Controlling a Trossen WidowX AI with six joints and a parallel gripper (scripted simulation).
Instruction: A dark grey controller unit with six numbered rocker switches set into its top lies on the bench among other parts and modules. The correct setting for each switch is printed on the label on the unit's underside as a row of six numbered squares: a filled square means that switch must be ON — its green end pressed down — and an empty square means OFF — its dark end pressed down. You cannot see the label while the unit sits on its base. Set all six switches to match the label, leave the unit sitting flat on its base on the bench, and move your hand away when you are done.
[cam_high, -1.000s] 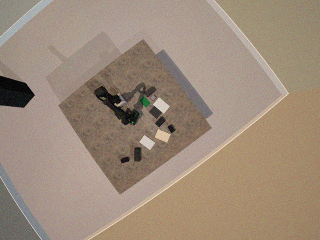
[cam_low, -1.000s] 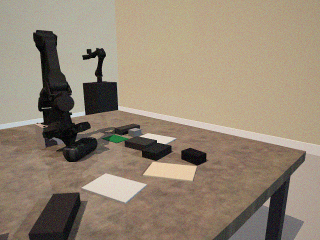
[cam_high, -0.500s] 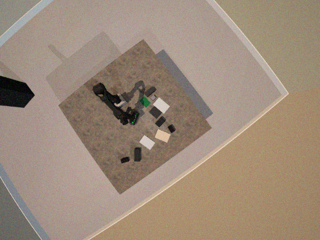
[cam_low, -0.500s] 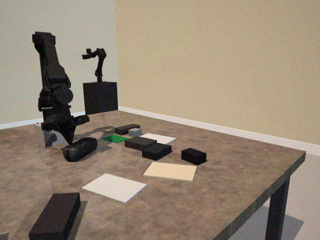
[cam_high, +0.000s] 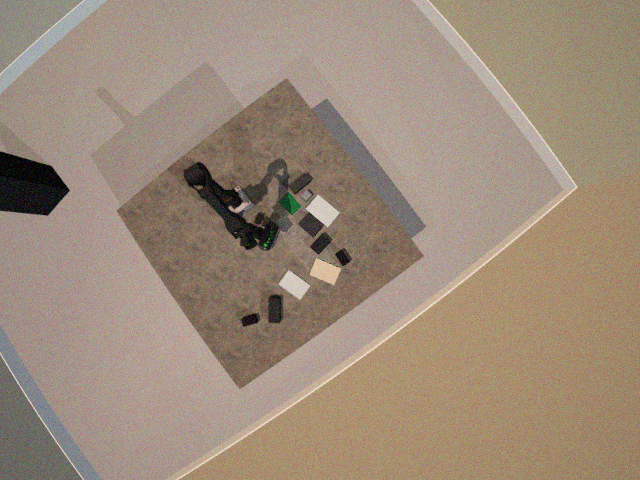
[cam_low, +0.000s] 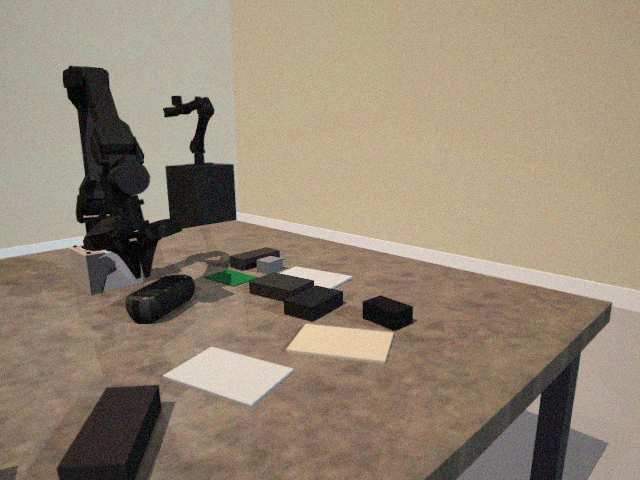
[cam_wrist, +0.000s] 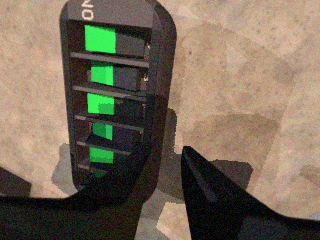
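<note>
The dark grey controller unit sits on its base on the bench, switches up. In the wrist view its ON mark is at the top, and the switches' green ends face left. The first and third greens look wide, the second and fourth narrower; the lowest switches are partly hidden by a finger. The label is out of sight. My gripper is partly open and empty, above the bench by the unit. In the wrist view its left finger overlaps the unit's lower right part, and its right finger stands beside it.
A green board, a small grey block and several dark boxes lie beyond the unit. A cream card and a white card lie nearer the exterior camera. A long dark box lies nearest that camera.
</note>
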